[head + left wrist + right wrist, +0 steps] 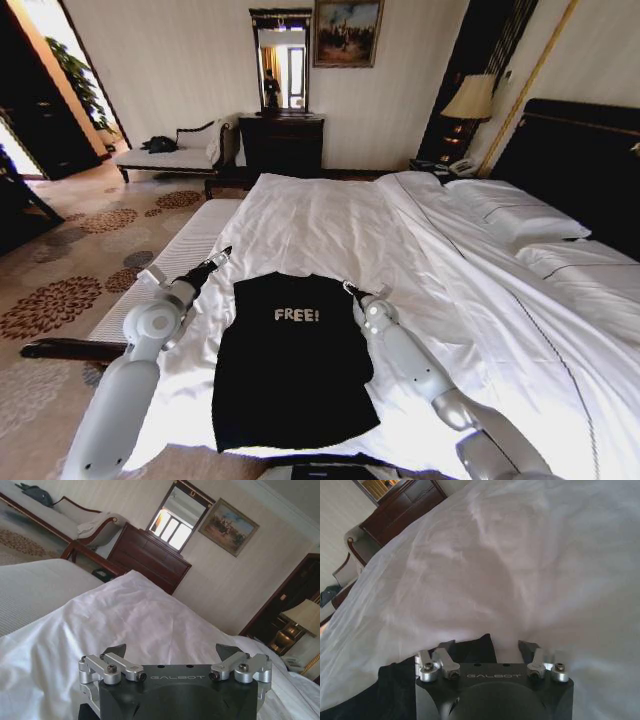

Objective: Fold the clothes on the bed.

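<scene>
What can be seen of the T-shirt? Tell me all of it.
The T-shirt is black soft fabric with white "FREE!" lettering. It lies flat on the white bed, sleeves apparently folded in, making a long rectangle. The open left gripper is beside its upper left corner; the open right gripper is at its upper right corner.

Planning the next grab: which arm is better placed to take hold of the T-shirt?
Probably the right. The right pincer sits open at the T-shirt's top corner, black fabric between its fingers in its wrist view. The left pincer, also open, hovers over bare sheet.
</scene>
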Controlling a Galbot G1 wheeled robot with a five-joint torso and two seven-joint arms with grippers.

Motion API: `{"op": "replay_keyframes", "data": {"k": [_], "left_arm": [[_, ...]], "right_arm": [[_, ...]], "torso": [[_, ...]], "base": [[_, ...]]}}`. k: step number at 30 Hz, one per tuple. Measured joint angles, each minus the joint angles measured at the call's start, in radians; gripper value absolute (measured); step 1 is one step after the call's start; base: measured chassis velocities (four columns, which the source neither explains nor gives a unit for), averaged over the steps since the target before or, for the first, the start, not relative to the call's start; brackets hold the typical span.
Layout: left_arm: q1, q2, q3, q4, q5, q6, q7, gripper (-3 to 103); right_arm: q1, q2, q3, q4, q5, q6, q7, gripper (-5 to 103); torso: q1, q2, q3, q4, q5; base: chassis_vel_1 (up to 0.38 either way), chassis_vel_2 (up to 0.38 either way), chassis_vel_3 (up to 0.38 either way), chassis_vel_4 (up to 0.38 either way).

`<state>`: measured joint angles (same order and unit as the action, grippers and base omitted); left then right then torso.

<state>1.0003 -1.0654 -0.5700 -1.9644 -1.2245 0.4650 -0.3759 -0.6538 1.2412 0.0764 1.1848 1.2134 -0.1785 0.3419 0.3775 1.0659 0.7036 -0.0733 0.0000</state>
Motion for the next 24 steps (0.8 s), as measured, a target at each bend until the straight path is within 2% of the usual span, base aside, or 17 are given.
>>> {"op": "replay_keyframes", "data": {"k": [3,4,6,7,9,12,16,20,24], "left_arm": [[-0.010,-0.005,0.005,0.017,-0.019,0.003,-0.009,100],[-0.016,-0.008,0.007,0.027,-0.024,0.004,-0.013,100],[-0.026,-0.014,0.012,0.046,-0.030,0.008,-0.022,100],[-0.026,-0.014,0.012,0.046,-0.030,0.008,-0.022,100],[-0.032,-0.018,0.016,0.056,-0.032,0.012,-0.026,100],[-0.035,-0.018,0.017,0.062,-0.032,0.014,-0.028,100],[-0.049,-0.019,0.020,0.092,-0.031,0.014,-0.030,100],[-0.071,-0.026,0.030,0.137,-0.034,0.012,-0.031,100],[-0.125,-0.048,0.055,0.237,-0.034,0.009,-0.031,100]], "right_arm": [[-0.007,0.002,0.007,0.006,-0.001,0.007,-0.005,71],[-0.009,0.002,0.009,0.006,-0.002,0.011,-0.010,59],[-0.011,0.002,0.012,0.006,-0.004,0.017,-0.018,48],[-0.011,0.002,0.012,0.006,-0.004,0.017,-0.018,48],[-0.015,0.002,0.014,0.008,-0.004,0.018,-0.022,37],[-0.018,0.001,0.016,0.012,-0.005,0.018,-0.023,32],[-0.020,-0.004,0.017,0.015,-0.012,0.021,-0.028,10],[-0.020,-0.007,0.017,0.015,-0.015,0.023,-0.034,2],[-0.020,-0.008,0.018,0.017,-0.017,0.032,-0.049,0]], "torso": [[0.000,0.000,0.000,0.0001,0.0001],[0.000,0.000,0.000,0.0001,0.0001],[0.000,0.000,0.000,0.0000,0.0000],[0.000,0.000,0.000,0.0000,0.0000],[0.000,0.000,0.000,0.0000,0.0000],[0.000,0.000,0.000,0.0000,0.0001],[0.000,0.000,0.000,0.0001,0.0001],[0.000,0.000,0.000,0.0001,0.0001],[0.000,0.000,0.000,0.0000,0.0000]], "base": [[0.000,0.000,0.000,0.000],[0.000,0.000,0.000,0.000],[0.000,0.000,0.000,0.000],[0.000,0.000,0.000,0.000],[0.000,0.000,0.000,0.000],[0.000,0.000,0.000,0.000],[0.000,0.000,0.000,0.000],[0.000,0.000,0.000,0.000],[0.000,0.000,0.000,0.000]]}}
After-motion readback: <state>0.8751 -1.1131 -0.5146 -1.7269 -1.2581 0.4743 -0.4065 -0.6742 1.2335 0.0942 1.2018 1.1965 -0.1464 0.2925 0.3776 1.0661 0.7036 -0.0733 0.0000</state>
